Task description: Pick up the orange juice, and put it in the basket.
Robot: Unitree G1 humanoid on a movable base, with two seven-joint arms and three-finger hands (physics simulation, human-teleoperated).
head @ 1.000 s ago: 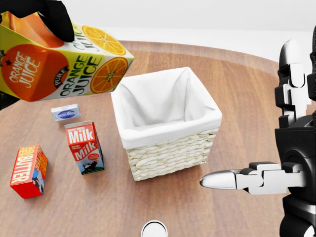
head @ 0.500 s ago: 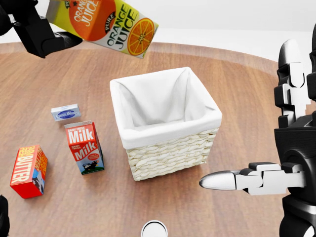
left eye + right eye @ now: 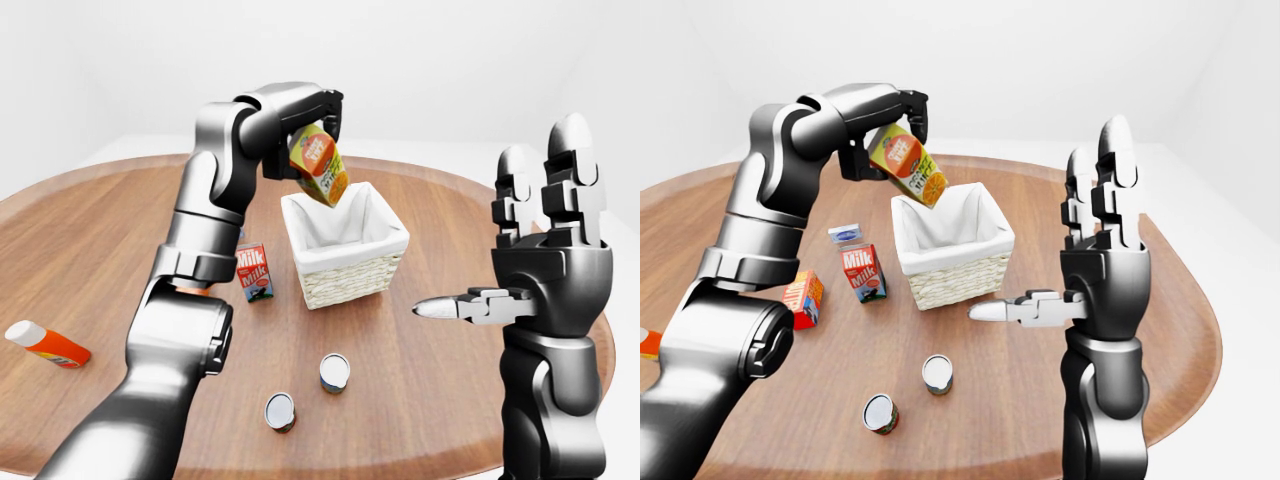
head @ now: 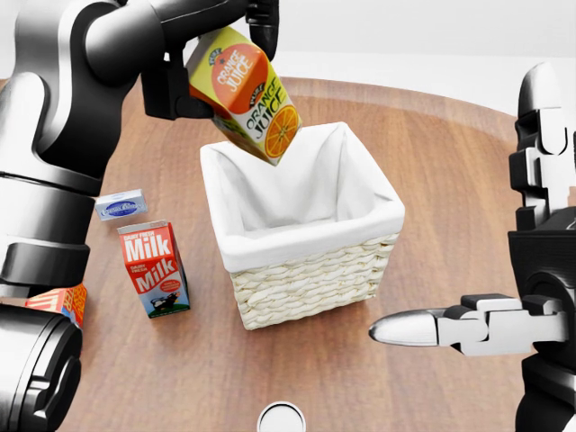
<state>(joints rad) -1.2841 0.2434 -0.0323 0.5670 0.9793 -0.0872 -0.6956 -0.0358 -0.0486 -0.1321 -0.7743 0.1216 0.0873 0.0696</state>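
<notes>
The left robot hand (image 4: 211, 40) is gripping the orange juice (image 4: 244, 94) carton, fingers closed round its upper end, and is holding it tilted in the air above the top-left corner of the basket (image 4: 310, 274) as the head view shows it. The carton's lower corner is hanging just over the white liner at that rim, not yet inside. The right robot hand (image 3: 1065, 270) is standing idle at the right of the eye views, well apart from the basket, fingers spread upward and thumb pointing left, holding nothing.

On the table (image 4: 432, 180), a milk carton (image 4: 154, 268) is standing near the basket's left side, with a small blue-and-white box (image 4: 121, 205) beyond it and a butter box (image 3: 802, 299) farther left. Two cans (image 3: 937, 373) are sitting toward the bottom of the eye views, and an orange-and-white bottle (image 3: 45, 342) is lying at the far left.

The risk here appears to be the release point: with the carton tilted and poised over the rim, not the middle, letting go now could see it strike the edge, tip outward and knock the milk carton over. Lowering it without first shifting toward the centre could also catch the liner or push the light wicker basket across the table.
</notes>
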